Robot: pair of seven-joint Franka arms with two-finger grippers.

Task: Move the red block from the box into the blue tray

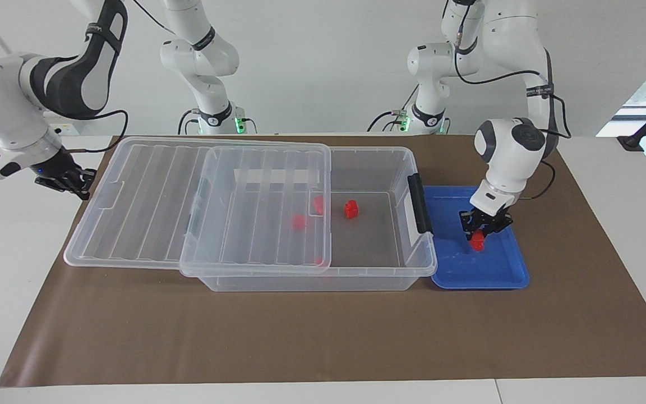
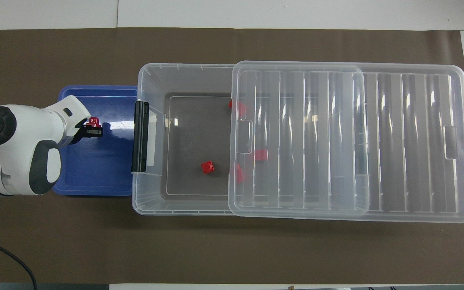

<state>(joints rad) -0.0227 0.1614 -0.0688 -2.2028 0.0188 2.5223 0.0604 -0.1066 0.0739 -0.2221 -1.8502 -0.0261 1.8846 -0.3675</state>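
Red first: locate the red block (image 1: 477, 242) clamped in the left jaws, hanging straight below the fingertips, low inside the blue tray (image 1: 519, 264) and about midway along it. Cannot tell whether it touches the tray floor. Judge its long axis as roughly upright. Expect the release to need only a short drop and a parting of the jaws, with no sideways travel. Treat the left arm as the only one near the tray. Find the right jaws clenched on nothing, waiting over the worktop (image 1: 300, 336) beside the lid (image 1: 132, 196), toward the right arm's end.

Check the box (image 1: 312, 280), just beside the tray, lid slid partly off. Inside, nearer the robots, note one uncovered spare block (image 1: 350, 209). Count three spare blocks under the lid (image 1: 299, 221), the last lying farthest out.
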